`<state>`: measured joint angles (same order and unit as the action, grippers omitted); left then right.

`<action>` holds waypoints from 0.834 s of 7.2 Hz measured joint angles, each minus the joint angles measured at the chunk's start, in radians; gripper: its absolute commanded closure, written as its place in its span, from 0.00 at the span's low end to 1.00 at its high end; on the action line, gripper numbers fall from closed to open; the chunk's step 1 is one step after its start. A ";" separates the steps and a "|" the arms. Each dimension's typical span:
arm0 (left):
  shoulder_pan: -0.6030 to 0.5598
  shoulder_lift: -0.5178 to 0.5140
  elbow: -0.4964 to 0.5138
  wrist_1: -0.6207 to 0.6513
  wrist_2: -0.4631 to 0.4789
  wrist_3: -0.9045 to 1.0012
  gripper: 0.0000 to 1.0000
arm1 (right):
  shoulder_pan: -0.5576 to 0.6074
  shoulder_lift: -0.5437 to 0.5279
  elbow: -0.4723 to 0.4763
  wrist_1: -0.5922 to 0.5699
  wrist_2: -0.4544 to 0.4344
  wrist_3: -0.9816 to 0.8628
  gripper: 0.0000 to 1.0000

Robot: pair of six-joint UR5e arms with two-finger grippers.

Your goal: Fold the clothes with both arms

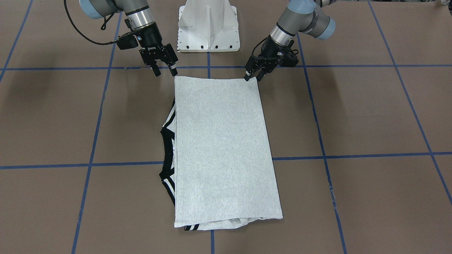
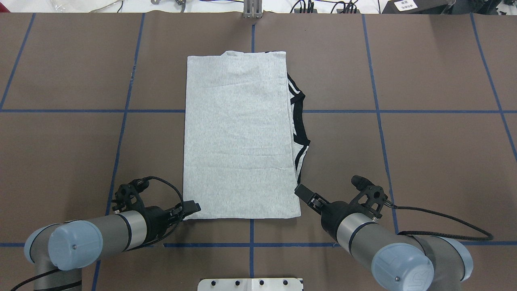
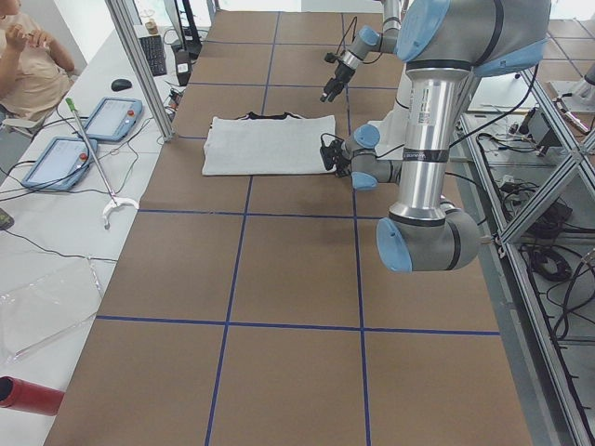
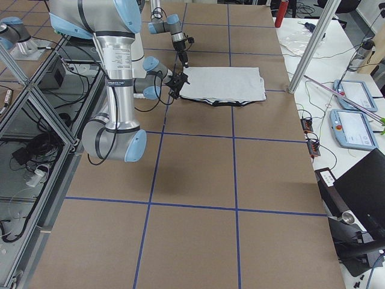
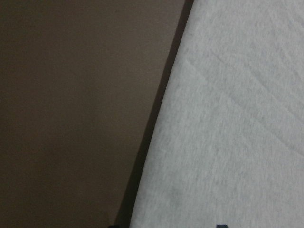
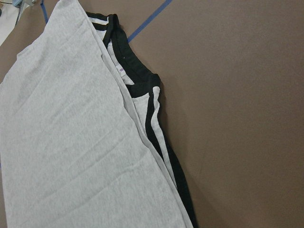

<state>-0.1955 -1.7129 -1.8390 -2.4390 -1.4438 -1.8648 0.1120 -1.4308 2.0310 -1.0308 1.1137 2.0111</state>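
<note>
The grey T-shirt point(image 1: 222, 148) lies flat on the table, folded into a long rectangle with its print hidden. Its black collar point(image 1: 165, 141) and striped trim stick out along the robot's right side, as the right wrist view point(image 6: 137, 78) also shows. My left gripper point(image 1: 253, 76) is open, low over the shirt's near left corner point(image 2: 190, 209). The left wrist view is filled with grey cloth point(image 5: 228, 118) and brown table. My right gripper point(image 1: 164, 72) is open, a little above and just outside the near right corner point(image 2: 305, 195).
The white pedestal point(image 1: 208, 28) stands between the arms behind the shirt's near edge. The brown table point(image 2: 424, 153) carries a grid of blue tape lines. A side bench holds teach pendants point(image 3: 102, 119), and a person point(image 3: 28, 56) sits beyond it.
</note>
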 measured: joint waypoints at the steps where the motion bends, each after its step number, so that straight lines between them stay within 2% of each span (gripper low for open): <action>1: 0.000 -0.001 0.003 0.000 0.000 0.000 0.29 | -0.001 0.001 0.000 0.000 0.000 0.000 0.02; 3: 0.001 -0.002 0.007 0.000 0.000 0.000 0.38 | -0.001 0.001 -0.001 0.000 0.000 0.001 0.02; 4: 0.001 -0.004 0.007 -0.001 0.001 -0.001 0.53 | -0.001 0.001 -0.001 0.000 0.000 0.001 0.02; 6: 0.003 -0.007 0.007 -0.001 0.010 -0.002 0.70 | -0.001 0.001 -0.003 0.000 0.000 0.001 0.02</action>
<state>-0.1924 -1.7204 -1.8316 -2.4402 -1.4341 -1.8667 0.1109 -1.4297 2.0281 -1.0308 1.1137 2.0126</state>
